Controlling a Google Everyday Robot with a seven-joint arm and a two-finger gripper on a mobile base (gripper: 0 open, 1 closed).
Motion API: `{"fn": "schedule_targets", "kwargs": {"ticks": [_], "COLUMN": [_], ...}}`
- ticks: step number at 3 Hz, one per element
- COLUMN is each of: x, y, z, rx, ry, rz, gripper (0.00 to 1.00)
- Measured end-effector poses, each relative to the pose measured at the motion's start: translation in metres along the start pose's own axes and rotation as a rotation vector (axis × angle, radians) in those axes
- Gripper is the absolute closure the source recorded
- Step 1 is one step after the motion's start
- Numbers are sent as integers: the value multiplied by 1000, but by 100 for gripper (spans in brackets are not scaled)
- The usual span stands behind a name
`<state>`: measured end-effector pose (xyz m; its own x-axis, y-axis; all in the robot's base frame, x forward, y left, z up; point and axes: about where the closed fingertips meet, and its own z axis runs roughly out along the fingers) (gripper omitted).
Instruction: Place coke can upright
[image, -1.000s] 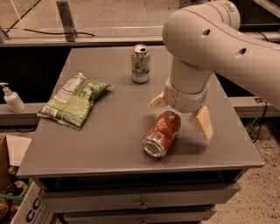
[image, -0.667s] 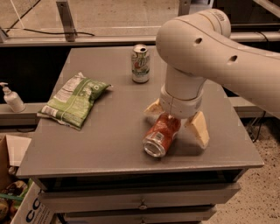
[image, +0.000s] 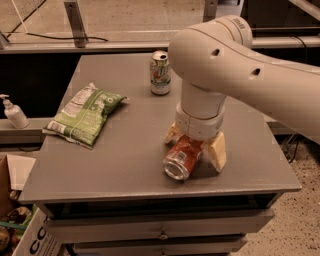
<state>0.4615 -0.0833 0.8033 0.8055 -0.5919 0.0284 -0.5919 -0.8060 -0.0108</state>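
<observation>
Coke can (image: 181, 157) lies on its side on the grey table (image: 125, 160), lower middle of the frame. We see the gripper (image: 194, 149) right over it, fingers (image: 218, 150) spread wide, one each side.

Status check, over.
Gripper down over coke can. Can on its side, near table front. White-green soda can, chip bag stand apart.
</observation>
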Motion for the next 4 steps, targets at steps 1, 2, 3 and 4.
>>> {"fn": "schedule_targets", "kwargs": {"ticks": [1,2,3,4], "x": [0,0,-8,-17], "y": [0,0,-17,-36], "z": [-5,-13,-30,-57], "rx": [0,0,27,70], "ry": [0,1,36,68], "rz": [0,0,-39,-98], "gripper": [64,88,100,100]}}
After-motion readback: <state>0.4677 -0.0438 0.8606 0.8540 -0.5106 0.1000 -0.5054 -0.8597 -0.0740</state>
